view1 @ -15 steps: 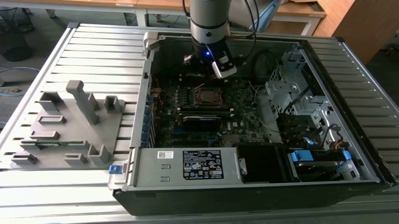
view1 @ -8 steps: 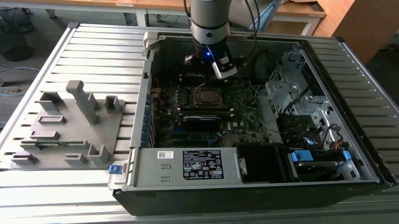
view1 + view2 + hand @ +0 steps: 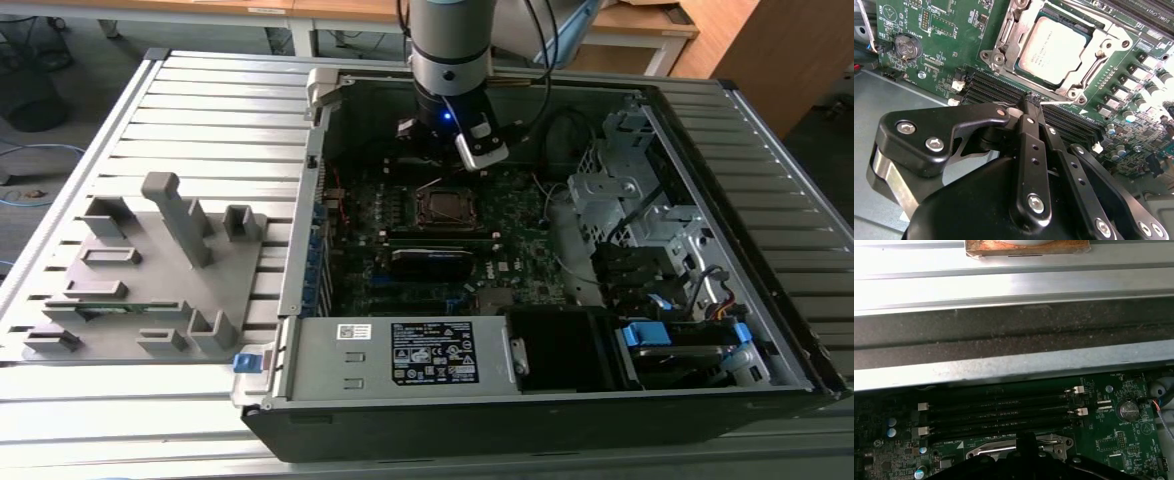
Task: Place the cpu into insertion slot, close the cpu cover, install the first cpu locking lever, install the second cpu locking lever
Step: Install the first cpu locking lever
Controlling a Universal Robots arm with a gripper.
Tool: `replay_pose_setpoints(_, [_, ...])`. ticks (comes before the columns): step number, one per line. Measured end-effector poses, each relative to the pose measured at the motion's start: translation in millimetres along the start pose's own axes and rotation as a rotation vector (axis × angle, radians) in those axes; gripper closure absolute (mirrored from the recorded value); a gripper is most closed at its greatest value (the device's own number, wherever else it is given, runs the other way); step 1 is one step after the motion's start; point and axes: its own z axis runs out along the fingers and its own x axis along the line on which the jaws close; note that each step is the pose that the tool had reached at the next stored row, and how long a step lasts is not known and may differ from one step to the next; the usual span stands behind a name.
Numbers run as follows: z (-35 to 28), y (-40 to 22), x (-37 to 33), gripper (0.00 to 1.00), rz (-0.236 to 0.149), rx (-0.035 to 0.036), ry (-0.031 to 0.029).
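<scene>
The claw (image 3: 1029, 107) is pressed together and grips nothing. It hangs over the memory slots (image 3: 989, 87), just beside the insertion slot (image 3: 424, 205). The cpu (image 3: 1054, 50) lies seated in that slot, and the cpu cover (image 3: 1111, 37) lies flat around it.

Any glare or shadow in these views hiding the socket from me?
Second wrist view: the cpu reflects pale light yet stays visible beyond the dark tool. First wrist view: the slatted table glares white, the motherboard sits in shade. Exterior view: the insertion slot lies dim inside the computer case.
</scene>
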Motion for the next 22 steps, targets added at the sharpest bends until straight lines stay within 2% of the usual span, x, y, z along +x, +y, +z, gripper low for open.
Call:
replay_pose_setpoints(11, [1.2, -0.2, 0.1, 0.9, 0.005, 0.0003, -0.0013])
replay_pose_setpoints(19, [3.8, 0.1, 0.5, 0.9, 0.033, 0.0027, -0.0071])
replay_pose_setpoints(22, [4.6, 0.4, 0.5, 0.9, 0.059, 0.005, -0.0124])
